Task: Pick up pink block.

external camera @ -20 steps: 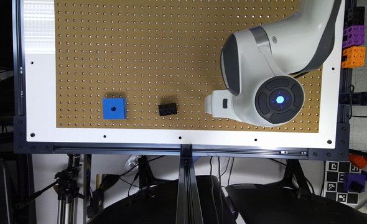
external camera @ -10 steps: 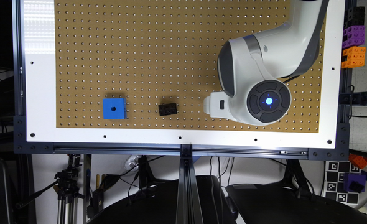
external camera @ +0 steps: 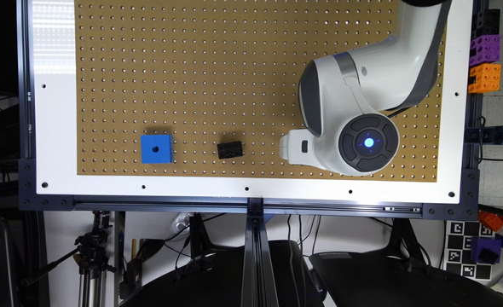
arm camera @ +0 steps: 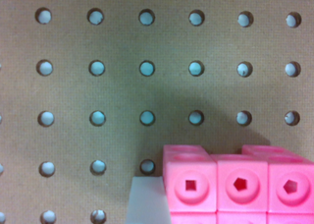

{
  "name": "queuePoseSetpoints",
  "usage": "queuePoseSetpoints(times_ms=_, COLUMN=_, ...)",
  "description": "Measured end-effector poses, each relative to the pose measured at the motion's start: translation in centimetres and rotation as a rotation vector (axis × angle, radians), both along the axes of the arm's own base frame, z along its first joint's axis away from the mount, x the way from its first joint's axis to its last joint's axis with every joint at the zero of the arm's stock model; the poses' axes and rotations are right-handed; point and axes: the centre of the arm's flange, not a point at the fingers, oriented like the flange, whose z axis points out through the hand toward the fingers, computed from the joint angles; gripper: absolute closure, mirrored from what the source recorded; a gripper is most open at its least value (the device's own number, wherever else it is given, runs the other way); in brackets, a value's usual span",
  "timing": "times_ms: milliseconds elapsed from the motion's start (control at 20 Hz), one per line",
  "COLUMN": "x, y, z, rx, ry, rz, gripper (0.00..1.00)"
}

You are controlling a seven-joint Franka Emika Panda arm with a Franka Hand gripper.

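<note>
Drifting slightly from a second ago, the white robot arm (external camera: 354, 106) hangs over the brown pegboard's (external camera: 192, 64) near-edge corner; the small bright pink studded plastic brick (arm camera: 235, 184) lies close beneath the wrist; whether the gripper is wide or narrow, I cannot tell.

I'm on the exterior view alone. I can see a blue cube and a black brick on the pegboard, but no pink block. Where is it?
Observer: The wrist view has the pink block close under the camera, on the pegboard.
Operator: Which face is towards the camera?
Observer: A studded one: three round studs in a row, each with a small hole in its middle.
Operator: Anything crowding it?
Observer: A pale flat shape sits against one corner; I cannot tell what it is.
</note>
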Motion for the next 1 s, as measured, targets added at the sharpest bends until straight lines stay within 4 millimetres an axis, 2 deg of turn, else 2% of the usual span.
queuePoseSetpoints(times_ms=600, x=0.0, y=0.0, z=0.1, rx=-0.001, ry=0.002, rz=0.0, gripper=1.0)
queuePoseSetpoints(times_ms=1000, x=0.0, y=-0.1, z=1.8, rx=-0.008, ry=0.014, rz=0.002, gripper=1.0)
